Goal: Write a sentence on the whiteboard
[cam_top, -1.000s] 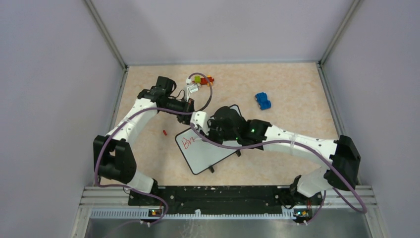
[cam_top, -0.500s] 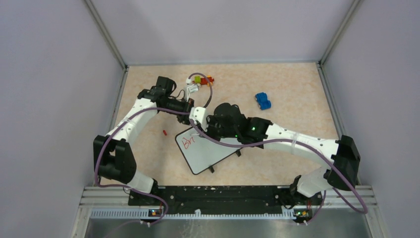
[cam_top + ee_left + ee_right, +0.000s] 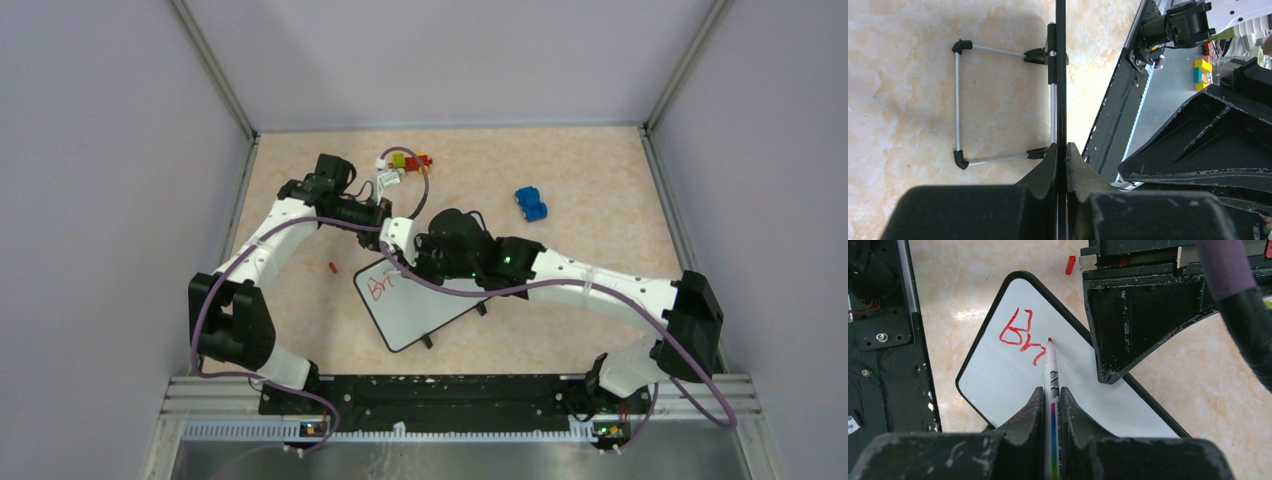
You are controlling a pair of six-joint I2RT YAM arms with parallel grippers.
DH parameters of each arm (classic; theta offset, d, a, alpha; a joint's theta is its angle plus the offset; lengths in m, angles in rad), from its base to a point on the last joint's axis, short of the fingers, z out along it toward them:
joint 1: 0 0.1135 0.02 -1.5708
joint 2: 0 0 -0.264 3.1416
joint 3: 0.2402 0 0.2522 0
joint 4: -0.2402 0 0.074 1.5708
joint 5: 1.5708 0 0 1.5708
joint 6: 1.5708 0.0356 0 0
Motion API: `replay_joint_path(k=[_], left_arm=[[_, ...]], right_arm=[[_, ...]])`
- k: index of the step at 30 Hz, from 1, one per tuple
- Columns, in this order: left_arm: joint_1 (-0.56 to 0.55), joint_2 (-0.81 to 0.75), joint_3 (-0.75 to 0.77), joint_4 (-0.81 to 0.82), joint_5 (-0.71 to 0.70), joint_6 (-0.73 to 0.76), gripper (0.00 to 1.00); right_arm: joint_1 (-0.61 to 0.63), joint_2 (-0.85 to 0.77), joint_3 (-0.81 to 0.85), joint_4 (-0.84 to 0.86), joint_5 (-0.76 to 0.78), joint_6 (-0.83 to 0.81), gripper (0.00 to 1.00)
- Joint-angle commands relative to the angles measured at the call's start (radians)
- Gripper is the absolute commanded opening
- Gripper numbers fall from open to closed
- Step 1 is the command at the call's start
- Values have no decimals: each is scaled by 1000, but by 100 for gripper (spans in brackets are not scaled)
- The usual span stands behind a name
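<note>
Whiteboard is propped up on a stand on the mottled beige table in front of you, sitting centre-left with its long axis running diagonally from the near left toward the far right. In the left wrist view it is showing edge-on as a thin dark strip. Your left gripper is pinching that edge, with its jaws closed tight on the frame. Your right gripper is clamping a thin white marker, and the red tip is touching the board at the end of the sentence, which is reading only "Br" plus a stroke, near the board's left corner. A red cap is lying just left of the board. A blue toy car and some coloured blocks are sitting farther back. Pale grey walls are enclosing the table on three sides.
</note>
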Motion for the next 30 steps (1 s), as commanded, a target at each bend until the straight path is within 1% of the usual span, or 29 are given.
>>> replay_joint_path(k=[1,13,22,30], left_arm=[[-5,-12,-2,-17,23,14,0],[-6,-4,-1,-18,23,17,0],[-6,-8,-1,-20,28,22,0],[-6,-15,-4,-21,32,27,0]], right_arm=[[7,1,1,24,14,-16,0],[6,-21,-5,-1,3,-18,0],[7,-79,30,-19,-68,0,0],[5,-121,-8,-36,-83,-7,0]])
